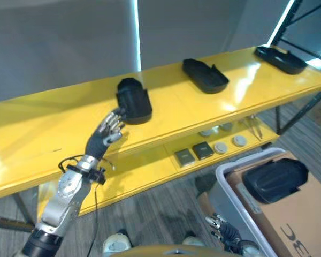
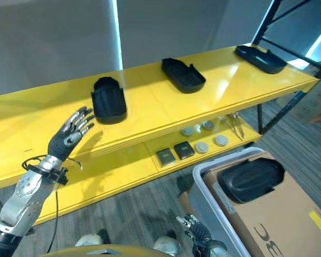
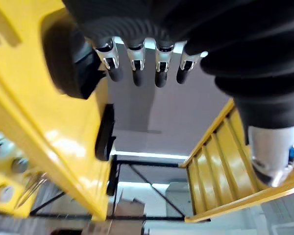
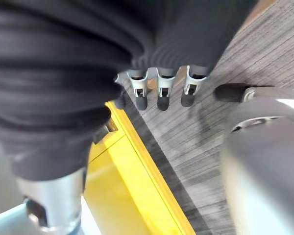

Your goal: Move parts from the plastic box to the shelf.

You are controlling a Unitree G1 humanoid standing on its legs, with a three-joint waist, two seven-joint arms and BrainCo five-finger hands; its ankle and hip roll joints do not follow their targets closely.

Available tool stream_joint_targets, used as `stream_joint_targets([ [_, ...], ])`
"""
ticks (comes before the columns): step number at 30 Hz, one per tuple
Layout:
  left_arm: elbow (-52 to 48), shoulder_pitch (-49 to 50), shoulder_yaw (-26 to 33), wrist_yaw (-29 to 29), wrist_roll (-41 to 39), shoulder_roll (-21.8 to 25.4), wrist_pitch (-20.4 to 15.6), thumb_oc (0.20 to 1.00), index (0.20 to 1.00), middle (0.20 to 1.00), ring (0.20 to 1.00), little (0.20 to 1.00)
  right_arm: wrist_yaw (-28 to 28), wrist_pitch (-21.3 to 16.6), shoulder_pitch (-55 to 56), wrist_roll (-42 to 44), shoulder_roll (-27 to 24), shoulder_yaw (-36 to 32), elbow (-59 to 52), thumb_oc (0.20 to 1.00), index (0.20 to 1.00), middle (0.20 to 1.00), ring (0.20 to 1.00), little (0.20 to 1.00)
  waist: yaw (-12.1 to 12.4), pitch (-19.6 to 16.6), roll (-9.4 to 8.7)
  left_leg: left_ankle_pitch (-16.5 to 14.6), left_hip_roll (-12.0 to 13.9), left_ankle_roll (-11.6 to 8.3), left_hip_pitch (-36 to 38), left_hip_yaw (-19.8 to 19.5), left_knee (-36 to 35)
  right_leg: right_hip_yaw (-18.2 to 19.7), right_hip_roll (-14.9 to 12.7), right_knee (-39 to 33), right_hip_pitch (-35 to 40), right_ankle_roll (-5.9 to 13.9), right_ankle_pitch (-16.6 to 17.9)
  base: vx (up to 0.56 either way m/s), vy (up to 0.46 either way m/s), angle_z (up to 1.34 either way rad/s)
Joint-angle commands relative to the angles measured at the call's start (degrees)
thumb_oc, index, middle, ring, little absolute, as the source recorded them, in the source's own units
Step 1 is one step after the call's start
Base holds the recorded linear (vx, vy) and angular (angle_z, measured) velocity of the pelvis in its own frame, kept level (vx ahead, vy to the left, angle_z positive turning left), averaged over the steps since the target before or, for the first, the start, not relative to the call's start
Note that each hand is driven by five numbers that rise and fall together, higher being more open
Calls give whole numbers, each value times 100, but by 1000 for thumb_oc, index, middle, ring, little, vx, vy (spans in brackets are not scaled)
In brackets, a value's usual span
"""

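Left hand [image 2: 69,131] fingers spread, empty, beside black moulded plastic part [image 2: 108,99] on yellow shelf [image 2: 150,115] — placing looks done; next, fetch another from grey plastic box [image 2: 214,193]

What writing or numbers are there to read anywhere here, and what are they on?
Cardboard box: large dark print at its lower edge, cut off by the picture's edge; not readable as a word.
Yellow sticker on that cardboard: too small to read.
Black parts on the shelf: no lettering visible.
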Motion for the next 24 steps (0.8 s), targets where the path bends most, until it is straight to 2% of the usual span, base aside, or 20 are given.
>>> stream_joint_targets([
  [1,-265,-389,289,-1139,-824,-20,114,1000,1000,1000,1000,1000,-417,-374,77,610,169,-137,-11,1000,1000,1000,1000,1000,-66,28,-46,-440,161,161,-29,-552,450,11,-754,113,-39,411,579,-121,131,-1],
  [3,-398,-262,321,-1328,-861,-14,148,1000,1000,1000,1000,1000,-456,-432,105,612,251,-201,50,1000,1000,1000,1000,1000,-29,21,-57,-443,51,166,75,-254,271,-376,-971,-92,-224,504,1119,-86,69,-18],
  [4,-438,-175,353,-1398,-913,-25,184,1000,1000,1000,1000,1000,-491,-494,125,636,293,-206,92,1000,1000,1000,1000,1000,9,17,-8,-525,71,101,184,-138,163,-618,-986,-145,-295,538,1217,-92,42,-45],
  [6,-465,-16,485,-1433,-902,-62,233,1000,1000,1000,1000,1000,-427,-655,168,559,366,-184,222,1000,1000,1000,1000,1000,87,-10,39,-443,38,111,328,349,-169,-1233,-1073,-83,-506,538,1392,-187,52,-112],
  [9,-355,8,516,-1212,-724,-63,23,1000,1000,1000,1000,1000,-203,-872,150,389,347,-77,469,1000,1000,1000,1000,1000,120,-77,110,-424,-15,276,392,844,-424,-1862,-1234,326,-738,538,1379,-153,30,-118],
  [10,-335,8,504,-1180,-743,-63,-18,1000,1000,1000,1000,1000,-161,-924,133,352,340,-60,520,1000,1000,1000,1000,1000,139,-90,114,-423,-22,306,395,929,-461,-1921,-1274,375,-789,538,1372,-138,-43,-121],
  [11,-331,6,491,-1110,-827,-76,-81,1000,1000,1000,1000,1000,-97,-969,91,321,280,-14,543,1000,1000,1000,1000,1000,157,-108,145,-355,28,334,400,1148,-534,-2162,-1261,370,-749,479,1206,-109,-104,-122],
  [14,-332,-63,454,-1030,-914,-141,-72,1000,1000,1000,1000,1000,-78,-966,6,303,218,6,629,1000,1000,1000,1000,1000,125,-139,151,-271,147,318,405,1380,-554,-2315,-1133,247,-674,431,1045,-1,-176,-144],
  [16,-289,-152,307,-958,-1097,-270,46,1000,1000,1000,1000,1000,-48,-1006,-21,180,182,-18,820,1000,1000,1000,1000,1000,-10,-175,134,-183,418,245,445,1577,-473,-2223,-954,150,-613,404,930,152,-326,-111],
  [22,2,-333,-226,-707,-1317,-546,136,1000,1000,1000,1000,1000,-114,-1011,-29,154,6,-197,1000,1000,1000,1000,1000,1000,-340,-390,30,90,1279,-165,796,2012,-204,-2241,-614,111,-553,270,658,206,-322,-47],
  [23,102,-443,-382,-508,-1185,-617,108,1000,1000,1000,1000,1000,-239,-1034,-125,37,-108,-269,1039,1000,1000,1000,1000,1000,-389,-442,32,278,1600,-383,859,1958,191,-2192,-423,140,-602,128,523,259,-306,-65],
  [24,152,-476,-415,-415,-1119,-639,62,1000,1000,1000,1000,1000,-302,-1018,-179,-2,-180,-277,1020,1000,1000,1000,1000,1000,-384,-448,50,427,1693,-502,835,1810,406,-2122,-312,147,-619,61,453,263,-253,-62],
])
